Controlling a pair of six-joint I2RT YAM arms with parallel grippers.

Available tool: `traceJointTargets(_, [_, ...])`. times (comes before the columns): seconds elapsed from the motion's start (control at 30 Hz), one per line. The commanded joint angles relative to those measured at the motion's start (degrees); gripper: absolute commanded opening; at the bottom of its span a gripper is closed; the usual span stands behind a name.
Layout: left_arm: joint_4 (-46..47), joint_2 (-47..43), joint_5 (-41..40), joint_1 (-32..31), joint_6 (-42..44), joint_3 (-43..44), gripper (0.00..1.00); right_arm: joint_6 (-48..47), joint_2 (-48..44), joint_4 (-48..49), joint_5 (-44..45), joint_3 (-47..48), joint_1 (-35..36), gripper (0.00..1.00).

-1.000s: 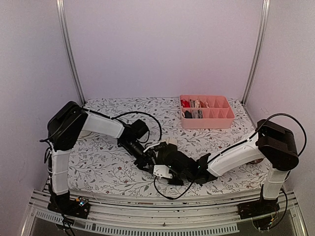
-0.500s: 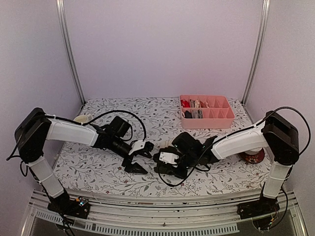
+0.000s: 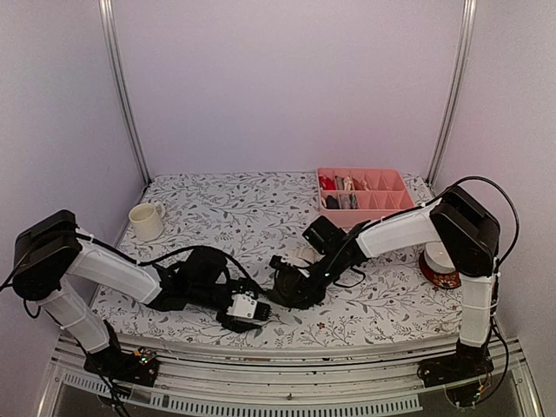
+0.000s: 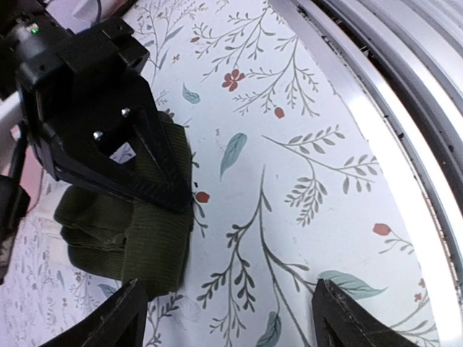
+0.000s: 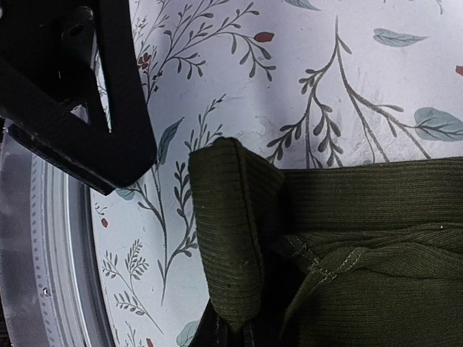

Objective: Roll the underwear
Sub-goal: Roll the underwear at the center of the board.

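Find the dark olive underwear (image 4: 126, 238) bunched on the floral surface (image 3: 217, 208) toward 6 o'clock in the top view, near the front edge, its ribbed waistband folded over. Note the right pincer (image 5: 233, 334) pressed together, pinching that folded band, and the left pincer (image 4: 230, 322) spread wide, just beside the garment at its 8 o'clock. Log more small garments (image 3: 337, 191) in the pink tray (image 3: 369, 219) at 1 o'clock and a mug (image 3: 146, 221) at 9 o'clock.

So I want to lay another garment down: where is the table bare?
Bare: the floral table between mug and pink tray, and its front right strip. Crowded: front middle, where left fingers and right fingers meet at the olive underwear.
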Motion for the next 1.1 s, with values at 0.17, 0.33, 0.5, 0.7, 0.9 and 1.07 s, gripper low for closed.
traceJointTargets(0.17, [13.97,2.38,-13.39,-5.63,7.49,-1.23,0.75,1.41,4.87,-9.89,-7.71,3.58,-0.96,0.03])
traceJointTargets(0.33, [16.71,5.61,-18.1,-9.11,10.59,-1.45,0.69,1.41,5.4,-10.66,-7.38,4.21,-1.02,0.03])
traceJointTargets(0.5, [20.16,10.64,-23.48,-11.18,12.58,-1.36,0.66,1.35,5.99,-11.28,-7.45,4.34,-0.99,0.03])
traceJointTargets(0.7, [23.88,15.81,-28.25,-11.48,13.23,-0.66,0.58,0.68,5.54,-12.03,-7.69,4.08,-1.0,0.03])
traceJointTargets(0.9, [24.14,18.04,-29.06,-11.61,13.7,-0.73,0.38,0.2,4.96,-12.49,-7.22,3.83,-1.04,0.03])
traceJointTargets(1.07, [21.37,18.76,-28.15,-11.76,12.38,0.31,0.2,-0.2,5.22,-12.89,-6.73,3.93,-0.99,0.03])
